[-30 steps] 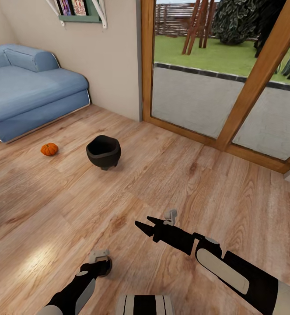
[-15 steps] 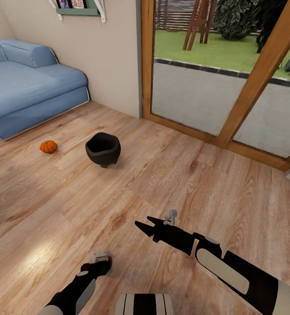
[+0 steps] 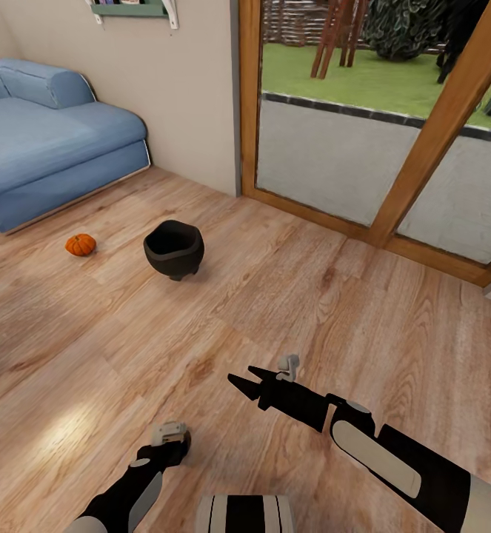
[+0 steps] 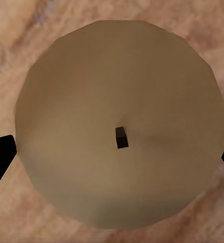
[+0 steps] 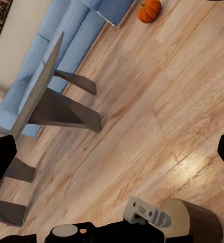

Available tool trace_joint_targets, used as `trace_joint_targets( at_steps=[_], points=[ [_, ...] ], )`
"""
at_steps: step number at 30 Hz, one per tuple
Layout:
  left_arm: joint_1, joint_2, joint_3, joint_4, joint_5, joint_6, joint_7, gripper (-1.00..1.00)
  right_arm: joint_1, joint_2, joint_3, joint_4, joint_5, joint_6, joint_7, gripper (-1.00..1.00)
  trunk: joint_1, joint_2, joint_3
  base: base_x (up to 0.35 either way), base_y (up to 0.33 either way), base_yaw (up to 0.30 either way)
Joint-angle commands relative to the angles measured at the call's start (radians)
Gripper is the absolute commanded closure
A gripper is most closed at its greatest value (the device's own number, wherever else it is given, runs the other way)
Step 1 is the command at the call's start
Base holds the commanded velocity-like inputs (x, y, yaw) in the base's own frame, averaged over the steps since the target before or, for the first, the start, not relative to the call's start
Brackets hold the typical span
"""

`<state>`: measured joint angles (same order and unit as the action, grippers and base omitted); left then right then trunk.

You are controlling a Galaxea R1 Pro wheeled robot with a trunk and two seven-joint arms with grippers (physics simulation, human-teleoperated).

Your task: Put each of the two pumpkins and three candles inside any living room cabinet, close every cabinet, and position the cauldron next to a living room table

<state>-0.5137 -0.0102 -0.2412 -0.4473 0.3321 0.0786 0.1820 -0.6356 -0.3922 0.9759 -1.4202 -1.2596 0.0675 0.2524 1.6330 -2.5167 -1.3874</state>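
**Pumpkin and cauldron ahead on my left, a candle already in my left hand**

My left gripper (image 3: 169,437) hangs low by my base, pointing at the floor (image 3: 289,296). In its wrist view a candle (image 4: 119,124) is seen end-on, a round beige face with a dark wick at the middle, and my 2 dark fingertips (image 4: 0,157) sit at opposite edges of it. I judge the candle is clamped between them, though actual contact is not clear. Its long axis runs straight along my fingers, so it stands upright, wick toward the camera.

My right gripper (image 3: 246,381) reaches forward over bare boards, its 2 black fingers spread apart with nothing between them.

The 1 pumpkin (image 3: 81,244) I can see lies on the floor ahead and to my left, just off the edge of the blue sofa (image 3: 45,155). The cauldron (image 3: 174,249) stands near it, to its right, upright on its feet with its mouth facing up. Both are well apart from my hands. The pumpkin is round, with no real long axis.

The free right hand would take the pumpkin, but it lies on my left side, so I expect to need to drive closer and turn left first. The right wrist view catches the pumpkin (image 5: 149,10) beyond the slanted legs of the table (image 5: 41,91).
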Motion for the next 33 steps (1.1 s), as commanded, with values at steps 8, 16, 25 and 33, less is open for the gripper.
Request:
trace_joint_targets(
  at_steps=[8,16,25,33],
  points=[
    [0.0,0.001,-0.008,-0.002,0.009,0.004,0.009,-1.0,-0.001,-0.001,0.001,0.0,-0.011,0.003,0.002,-1.0,0.0,0.0,-0.001,0.0,0.0,0.0],
    [0.0,0.002,-0.005,-0.002,0.01,0.005,0.009,-1.0,-0.001,-0.001,0.001,0.0,-0.011,0.003,0.002,-1.0,0.0,0.0,-0.001,0.012,0.0,0.0],
    [0.0,0.002,-0.005,-0.002,0.011,0.005,0.009,-1.0,-0.001,-0.001,0.001,0.0,-0.011,0.003,0.002,-1.0,0.0,0.0,-0.001,0.043,0.0,0.0],
    [0.0,0.003,-0.002,-0.002,0.011,0.004,0.009,1.0,-0.001,-0.001,0.001,0.0,-0.011,0.003,0.002,-1.0,0.0,0.0,-0.001,0.0,0.0,0.0]
  ],
)
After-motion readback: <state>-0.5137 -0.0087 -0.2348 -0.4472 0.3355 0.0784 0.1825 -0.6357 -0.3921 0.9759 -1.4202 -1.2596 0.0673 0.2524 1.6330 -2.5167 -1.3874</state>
